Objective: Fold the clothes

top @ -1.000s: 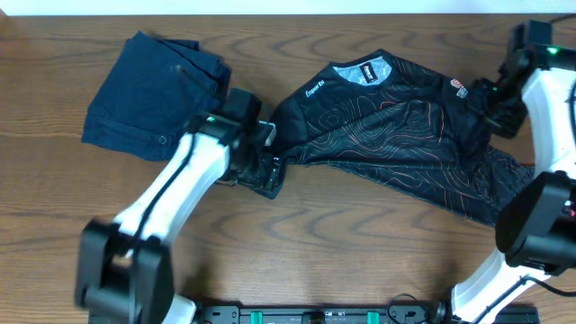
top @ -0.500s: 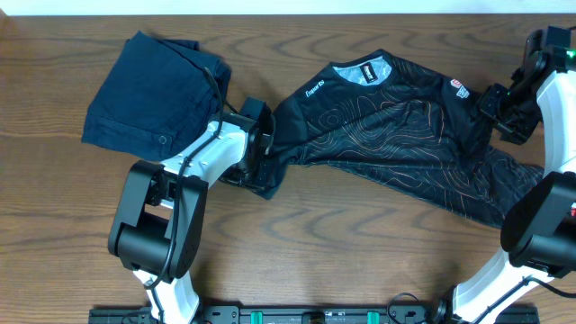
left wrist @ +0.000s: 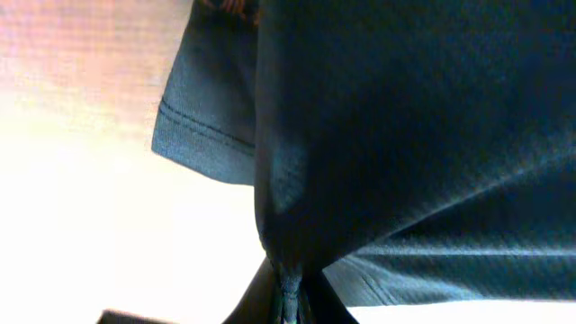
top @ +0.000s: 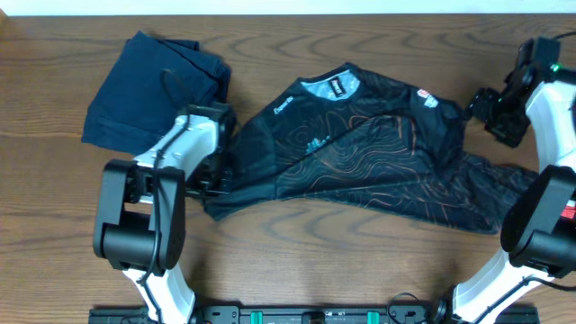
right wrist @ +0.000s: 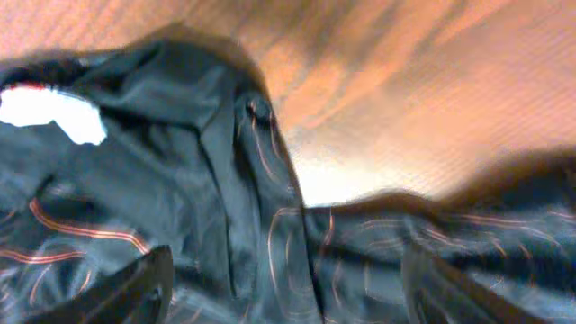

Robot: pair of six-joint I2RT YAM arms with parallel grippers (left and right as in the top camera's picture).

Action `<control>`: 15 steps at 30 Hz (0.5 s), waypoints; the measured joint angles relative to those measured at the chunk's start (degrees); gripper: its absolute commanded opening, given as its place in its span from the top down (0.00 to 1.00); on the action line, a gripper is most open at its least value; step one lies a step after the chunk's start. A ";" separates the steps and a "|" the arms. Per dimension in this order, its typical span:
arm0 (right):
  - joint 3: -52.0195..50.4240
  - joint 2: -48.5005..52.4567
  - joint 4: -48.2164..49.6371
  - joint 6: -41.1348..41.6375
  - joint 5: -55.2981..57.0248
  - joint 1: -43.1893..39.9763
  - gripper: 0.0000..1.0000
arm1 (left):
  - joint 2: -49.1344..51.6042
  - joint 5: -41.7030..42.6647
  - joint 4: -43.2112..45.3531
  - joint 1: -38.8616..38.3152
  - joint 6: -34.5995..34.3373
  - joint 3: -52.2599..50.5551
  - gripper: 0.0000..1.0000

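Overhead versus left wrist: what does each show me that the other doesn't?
Only overhead: the black jersey spread out and rumpled, the folded navy garment beside it, and the right hand near the far sleeve. Only left wrist: the left hand shut on a pinch of cloth, a stitched hem beside it. Both: the jersey and the wooden table.

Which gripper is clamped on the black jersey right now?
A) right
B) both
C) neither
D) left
D: the left gripper pinches a fold of the black jersey between shut fingers, while the right gripper stands open above the cloth.
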 measured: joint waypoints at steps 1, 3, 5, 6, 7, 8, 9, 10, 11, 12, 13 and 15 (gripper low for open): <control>-2.25 0.00 3.56 -0.09 -1.07 0.00 0.21 | 0.00 0.39 -0.52 0.31 -0.20 0.00 0.94; -6.36 0.00 10.62 -0.63 -3.69 0.00 0.22 | -0.04 1.31 -1.55 0.46 -0.59 0.00 0.94; -10.27 0.00 17.14 -1.88 -7.15 0.00 0.23 | -0.09 1.86 -2.82 0.39 -0.76 0.00 0.94; -12.11 0.00 19.85 -2.69 -9.31 0.00 0.24 | -0.11 2.12 -3.37 0.37 -0.76 0.00 0.94; -13.53 0.00 21.79 -3.19 -10.99 0.00 0.25 | -0.15 2.34 -3.63 0.37 -0.79 0.00 0.94; -14.64 0.00 23.28 -3.54 -12.59 0.00 0.27 | -0.17 2.58 -3.78 0.39 -0.79 0.00 0.94; -15.87 0.00 24.70 -4.09 -14.38 0.00 0.28 | -0.24 2.84 -3.78 0.39 -0.76 0.00 0.94; -16.70 0.00 25.55 -4.39 -15.56 0.00 0.28 | -0.26 3.15 -3.69 0.39 -0.72 0.00 0.93; -17.40 0.00 26.21 -4.57 -16.70 0.02 0.29 | -0.33 3.85 -3.48 0.39 -0.55 0.00 0.93; -17.90 0.00 26.53 -4.72 -17.70 0.04 0.30 | -0.37 4.52 -3.19 0.39 -0.28 0.00 0.94; -18.10 0.00 26.51 -4.83 -18.25 0.04 0.30 | -0.37 5.29 -2.86 0.39 0.02 0.00 0.93; -18.29 0.00 26.91 -5.55 -19.80 0.04 0.31 | -0.37 6.93 -2.38 0.37 1.01 0.00 0.94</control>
